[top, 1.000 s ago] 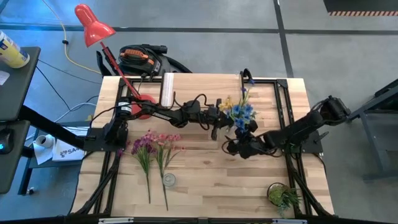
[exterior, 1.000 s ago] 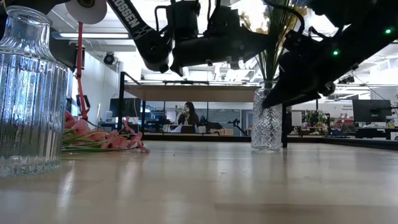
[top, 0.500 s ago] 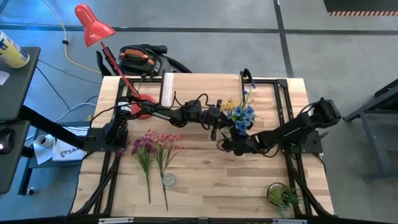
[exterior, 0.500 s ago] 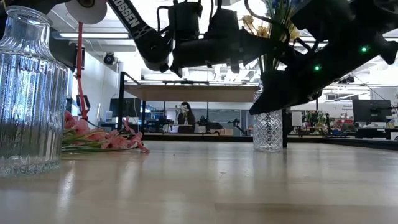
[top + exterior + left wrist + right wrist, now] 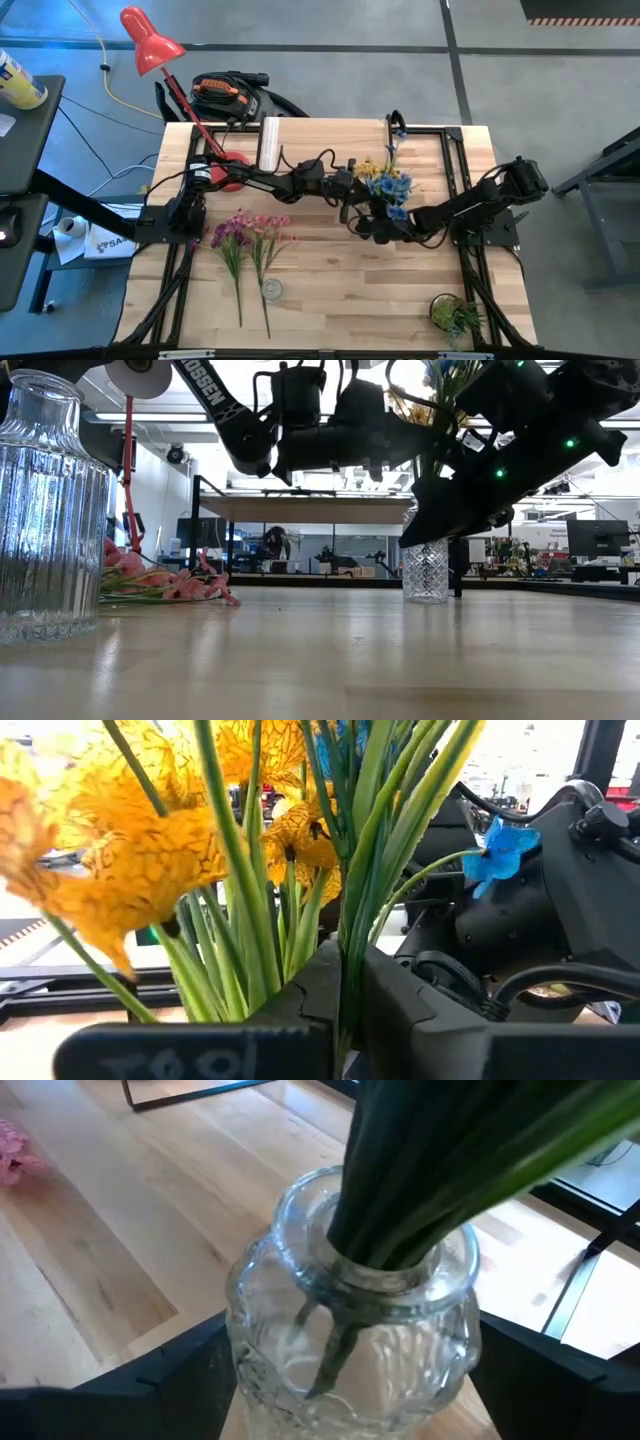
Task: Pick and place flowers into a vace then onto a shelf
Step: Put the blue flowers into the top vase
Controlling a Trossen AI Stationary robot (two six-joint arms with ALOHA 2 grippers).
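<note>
The yellow and blue flowers [image 5: 385, 182] stand with their stems in a cut-glass vase [image 5: 426, 572] at mid-table. My left gripper [image 5: 347, 200] reaches in from the table's left and is shut on their stems above the vase. My right gripper [image 5: 378, 228] comes from the right, with its fingers around the vase body [image 5: 350, 1330]. The purple and pink flowers [image 5: 248, 235] lie flat on the tabletop to the left. The shelf's wood plank [image 5: 310, 510] shows beyond the arms in the low view. My left gripper pinches the bundle of green stems [image 5: 345, 935] between its two fingers, below the yellow blooms and above the vase mouth. The stems stand nearly upright and run across the fingers. My right gripper holds the vase by its rounded body, one finger [image 5: 175, 1370] on each side, slanting down from the table's right. The vase base rests on the table [image 5: 426, 600].
A ribbed glass vase [image 5: 271, 289] stands near the front edge, below the lying flowers. A small potted plant [image 5: 455, 315] sits at the near right corner. A red lamp [image 5: 150, 40] leans over the far left corner. Bare wood lies between the two vases.
My right gripper has moved toward the table's left and down, coming in around the vase body. The vase has shifted slightly toward the left while still standing on the table. The blue blooms have swayed a little.
</note>
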